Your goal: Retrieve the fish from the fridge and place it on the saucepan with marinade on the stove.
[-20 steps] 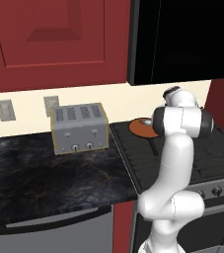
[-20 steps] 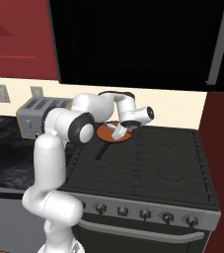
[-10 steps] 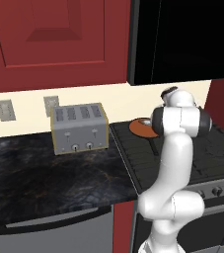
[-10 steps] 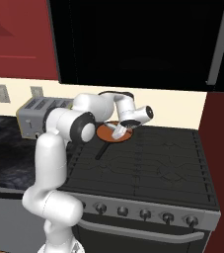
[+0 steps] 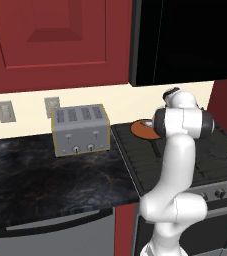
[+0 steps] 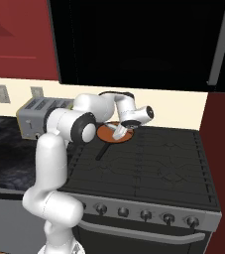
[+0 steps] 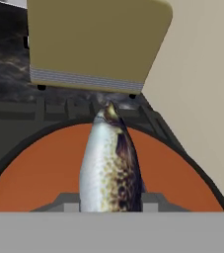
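Note:
The silver-grey fish with a speckled dark back hangs lengthwise between my fingers, just above the orange-brown sauce. My gripper is shut on the fish. The saucepan with marinade lies right beneath it, with its dark rim curving around. In the right base view the gripper points down over the saucepan at the back left of the black stove; the pan's black handle points toward the front. The left base view shows the saucepan partly behind my arm. The fridge is out of view.
A silver four-slot toaster stands on the dark marble counter just left of the stove, close to the pan. A cream wall runs behind. A black hood and red cabinets hang overhead. Knobs line the stove's front.

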